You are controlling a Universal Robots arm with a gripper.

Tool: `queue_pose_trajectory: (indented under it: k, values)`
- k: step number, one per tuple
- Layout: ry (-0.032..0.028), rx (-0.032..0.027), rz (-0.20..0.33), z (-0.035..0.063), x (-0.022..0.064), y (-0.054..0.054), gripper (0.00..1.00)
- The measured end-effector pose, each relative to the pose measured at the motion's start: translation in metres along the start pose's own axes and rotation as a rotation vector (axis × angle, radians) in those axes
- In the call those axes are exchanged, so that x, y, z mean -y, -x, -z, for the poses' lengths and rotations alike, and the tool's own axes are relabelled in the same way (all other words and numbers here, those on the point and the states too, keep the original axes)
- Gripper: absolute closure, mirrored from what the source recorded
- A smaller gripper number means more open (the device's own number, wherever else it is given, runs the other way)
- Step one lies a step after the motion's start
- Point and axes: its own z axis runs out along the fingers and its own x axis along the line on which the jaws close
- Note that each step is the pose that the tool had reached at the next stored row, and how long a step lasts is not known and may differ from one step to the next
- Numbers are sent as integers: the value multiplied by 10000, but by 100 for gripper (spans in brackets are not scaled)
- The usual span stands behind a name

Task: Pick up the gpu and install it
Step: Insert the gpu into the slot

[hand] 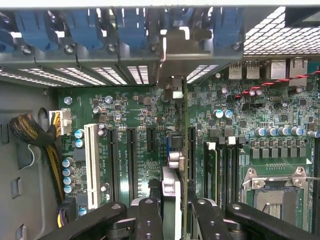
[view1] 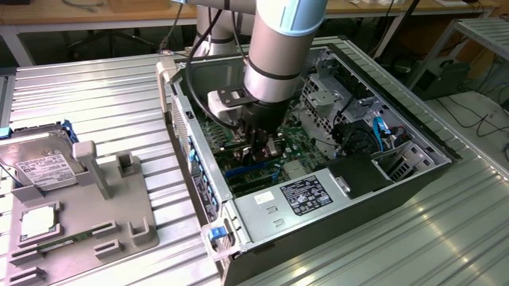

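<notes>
Your claw (hand: 171, 222) grips the gpu (hand: 171, 187) edge-on above the motherboard (hand: 135, 115) inside the PC case (view1: 270, 232); keep the card upright, square to the rear slot covers (hand: 80, 75), and press evenly

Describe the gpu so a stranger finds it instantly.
Inside the open computer case, find the green motherboard. The gpu stands edge-on over it in the gripper: a thin upright card, silver bracket at one end, flanked by empty black slots.

Arm (view1: 275, 47) reaching downward, wrist low; pincer (hand: 172, 205) clamped on gpu (hand: 171, 186).
</notes>
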Motion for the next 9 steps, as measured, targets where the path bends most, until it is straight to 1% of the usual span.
queue_pose_trajectory:
  k: [4, 7, 9]
  values:
    - [1, 0, -24, 0, -3, 0, 72]
    - [1, 0, -46, 0, 44, 1, 72]
    - [1, -1, -51, 0, 59, 0, 72]
